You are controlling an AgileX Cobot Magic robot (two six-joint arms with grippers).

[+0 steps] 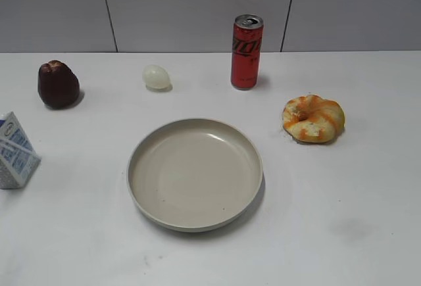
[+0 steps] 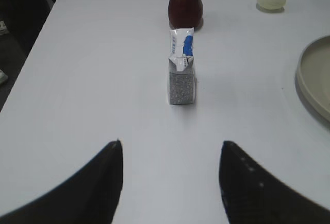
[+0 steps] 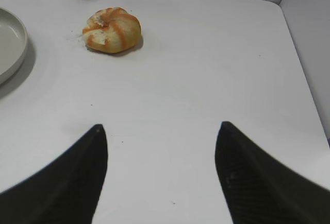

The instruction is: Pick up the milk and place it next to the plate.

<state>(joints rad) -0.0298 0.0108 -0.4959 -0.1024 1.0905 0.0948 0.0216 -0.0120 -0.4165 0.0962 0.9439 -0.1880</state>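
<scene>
White-and-blue milk (image 2: 181,72) upright on desk (image 1: 342,233), well apart from plate (image 1: 195,173), centred ahead of left end effector (image 2: 171,147), spread wide and empty for approach; right end effector (image 3: 161,131) likewise wide, idle.

White tabletop (image 1: 368,233), matte, w/ faint scuffs and a few dark specks; fills most of exterior view. Behind it, a pale grey panelled wall (image 1: 197,3) w/ thin dark vertical seams. Left wrist view: table's left edge, dark floor (image 2: 20,33) beyond. Right wrist view: grey wall panel (image 3: 309,38) along table's right side and far corner. Lighting even, diffuse; shadows soft and short.
</scene>
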